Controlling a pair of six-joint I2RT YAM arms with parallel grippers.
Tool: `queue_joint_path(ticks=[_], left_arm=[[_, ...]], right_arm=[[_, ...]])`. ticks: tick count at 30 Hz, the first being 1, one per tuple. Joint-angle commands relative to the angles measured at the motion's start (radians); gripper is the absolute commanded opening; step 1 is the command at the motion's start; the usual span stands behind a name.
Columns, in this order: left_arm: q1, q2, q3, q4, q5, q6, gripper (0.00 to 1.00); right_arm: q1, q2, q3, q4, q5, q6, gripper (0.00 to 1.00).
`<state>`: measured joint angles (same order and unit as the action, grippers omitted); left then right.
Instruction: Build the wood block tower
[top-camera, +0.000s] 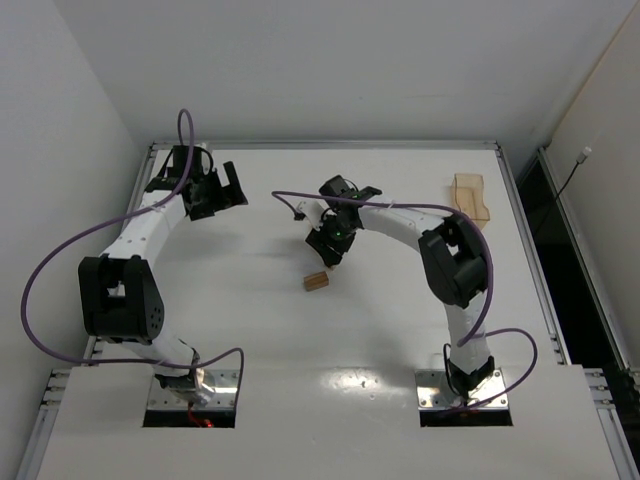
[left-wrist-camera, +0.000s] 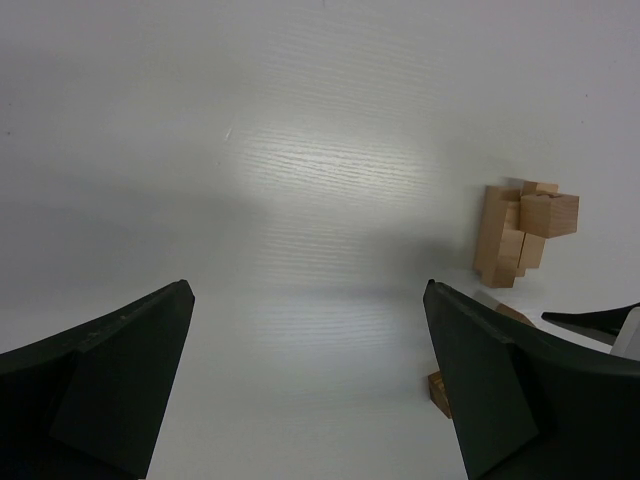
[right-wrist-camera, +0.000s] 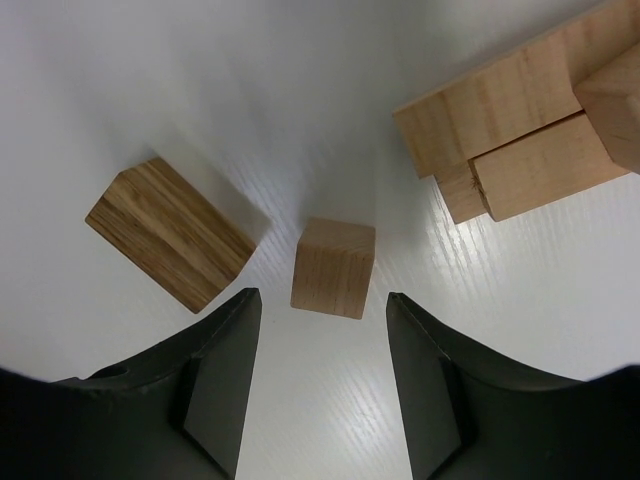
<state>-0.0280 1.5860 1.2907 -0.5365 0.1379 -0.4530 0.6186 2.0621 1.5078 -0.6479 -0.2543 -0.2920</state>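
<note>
**Claw Straddles Loose Cube Beside Half-Built Tower**

A white table (top-camera: 300, 340) fills a plain white-walled room, with a metal rail (top-camera: 320, 145) along its far edge and down both sides. The broadest stretch of bare top lies between the arm bases and the blocks. A tan tray (top-camera: 472, 197) sits against the right edge, well apart from the work.

Near the table's middle, the right claw (right-wrist-camera: 322, 297) hangs low with its jaws apart. A small cube (right-wrist-camera: 333, 267) stands on the table partly between the tips, with a gap showing on either side. A darker block (right-wrist-camera: 170, 233) lies just beside it, apart from the cube. In the right wrist view the tower (right-wrist-camera: 520, 100) stands on the opposite side of the cube from that block, its bars laid crosswise. From above, the arm hides most of it.

The left claw (left-wrist-camera: 308, 300) is at the far left corner with its jaws spread wide, and only white surface lies between them.

The count is two arms, one tray, one tower and two loose blocks. The tower appears to hold at least four pieces, though the lower ones overlap too much to be sure.
</note>
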Motion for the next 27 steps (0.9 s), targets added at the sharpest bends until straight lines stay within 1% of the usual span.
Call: queue_joint_path(ticks=[1,7,8,14,16,17,18,20,21,22,24,27], left_arm=[[0.002,-0.012,0.007,0.024,0.0,0.007,1.0],[0.002,-0.003,0.007,0.024,0.0,0.007,1.0],[0.002,-0.003,0.007,0.024,0.0,0.007,1.0],[0.002,0.006,0.016,0.024,0.0,0.007,1.0],[0.002,0.006,0.016,0.024,0.0,0.007,1.0],[0.002,0.015,0.016,0.024,0.0,0.007,1.0],[0.002,0.015,0.016,0.024,0.0,0.007,1.0],[0.002,0.015,0.016,0.024,0.0,0.007,1.0],[0.002,0.015,0.025,0.024,0.0,0.007,1.0],[0.002,0.015,0.025,0.024,0.0,-0.002,1.0],[0.002,0.015,0.025,0.015,0.009,-0.003,1.0],[0.002,0.006,0.015,0.015,0.009,-0.003,1.0]], right_arm=[[0.007,0.007,0.025,0.005,-0.019,0.022,0.5],[0.007,0.027,0.043,0.016,-0.01,0.031,0.5],[0.007,0.039,0.052,0.016,-0.01,0.031,0.52],[0.017,0.059,0.061,0.016,0.001,0.031,0.51],[0.017,0.059,0.061,0.016,0.01,0.031,0.42],[0.017,0.059,0.061,0.016,0.019,0.031,0.36],[0.017,0.059,0.061,0.027,0.033,0.031,0.23],[0.017,0.05,0.04,0.036,0.049,0.022,0.15],[0.017,0.05,0.023,0.036,0.065,0.022,0.02],[0.017,0.038,0.023,0.036,0.066,0.022,0.0],[0.017,0.011,0.009,0.036,0.087,0.022,0.0],[0.017,-0.057,0.0,0.025,0.111,0.079,0.0]])
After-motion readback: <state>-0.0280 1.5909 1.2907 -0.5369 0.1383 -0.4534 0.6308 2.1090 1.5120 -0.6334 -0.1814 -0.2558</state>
